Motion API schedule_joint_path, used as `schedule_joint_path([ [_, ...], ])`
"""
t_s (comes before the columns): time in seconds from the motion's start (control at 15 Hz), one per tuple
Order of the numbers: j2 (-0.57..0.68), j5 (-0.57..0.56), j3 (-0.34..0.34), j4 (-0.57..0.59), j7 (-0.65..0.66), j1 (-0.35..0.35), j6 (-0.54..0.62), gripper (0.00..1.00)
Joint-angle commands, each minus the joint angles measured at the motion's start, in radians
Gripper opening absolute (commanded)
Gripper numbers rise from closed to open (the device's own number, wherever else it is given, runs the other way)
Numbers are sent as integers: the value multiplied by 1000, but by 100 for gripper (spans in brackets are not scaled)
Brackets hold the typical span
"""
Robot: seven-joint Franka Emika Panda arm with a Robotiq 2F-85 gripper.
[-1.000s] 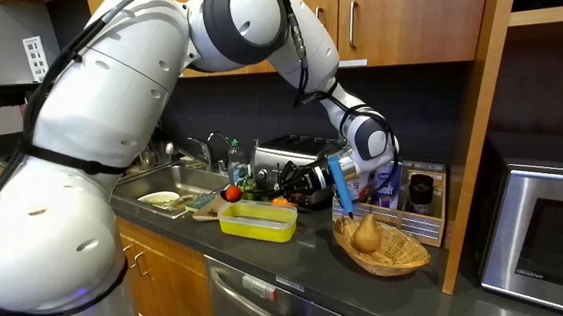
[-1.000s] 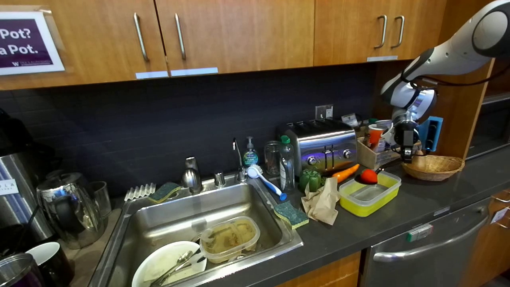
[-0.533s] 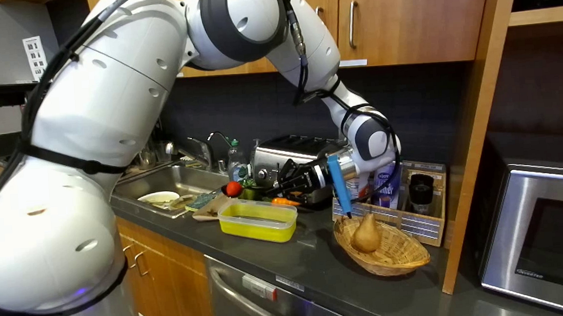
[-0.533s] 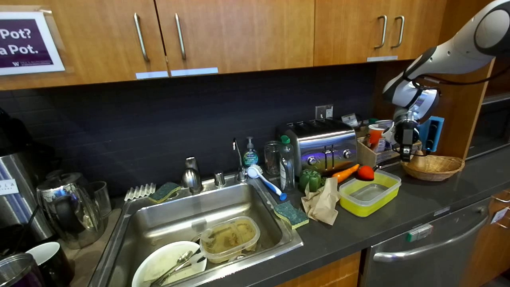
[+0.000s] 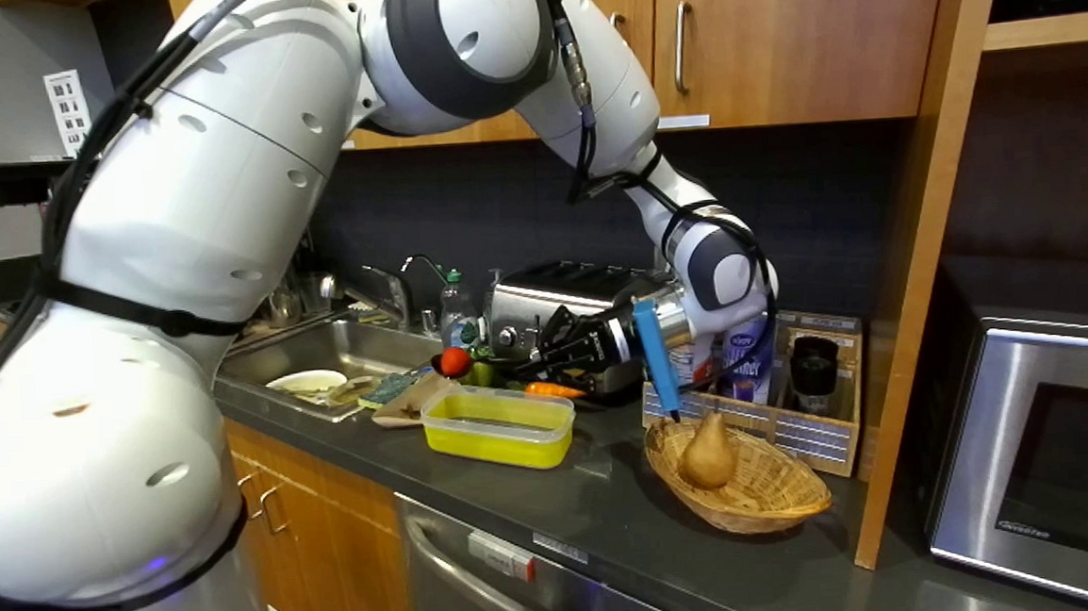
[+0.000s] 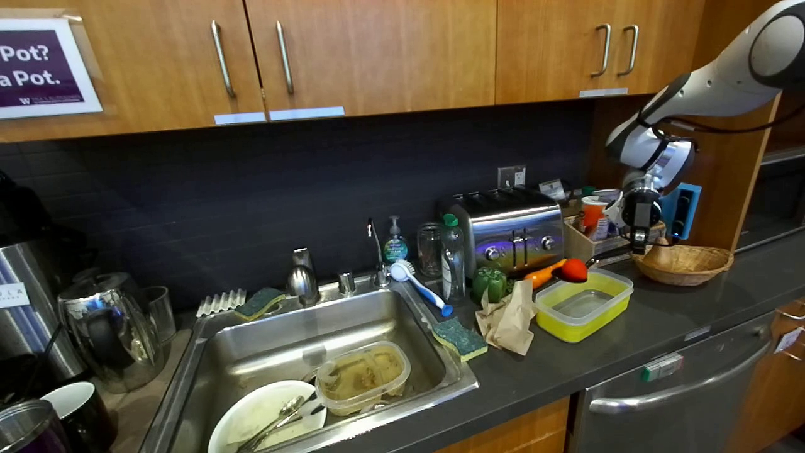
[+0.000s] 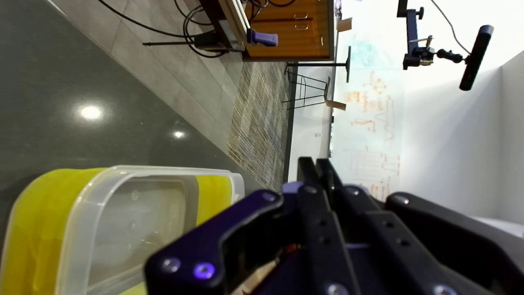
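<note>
Black gripper, fingers clamped on a slim black spoon; round red tomato, nine o'clock in an exterior view, part-hiding its head!

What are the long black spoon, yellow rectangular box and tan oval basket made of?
The long black spoon: maybe plastic or coated metal; it's evenly dark, too thin here to be sure.
The yellow rectangular box: probably smooth plastic; its pale rim is see-through and shiny.
The tan oval basket: probably wicker, bumpy; you can see strips woven together.
</note>
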Motion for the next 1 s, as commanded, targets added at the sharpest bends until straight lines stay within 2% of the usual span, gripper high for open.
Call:
schedule_joint_path([
  [0.0, -39, 22, -5, -34, 9, -2, 24, 1],
  [0.13, -40, 29, -7, -34, 9, -1, 33, 1],
  [0.2, 2, 11, -1, 3, 1, -2, 11, 1],
  [0.27, 3, 11, -1, 4, 1, -2, 12, 5],
  [0.93, 8, 11, -1, 4, 1, -2, 12, 5],
])
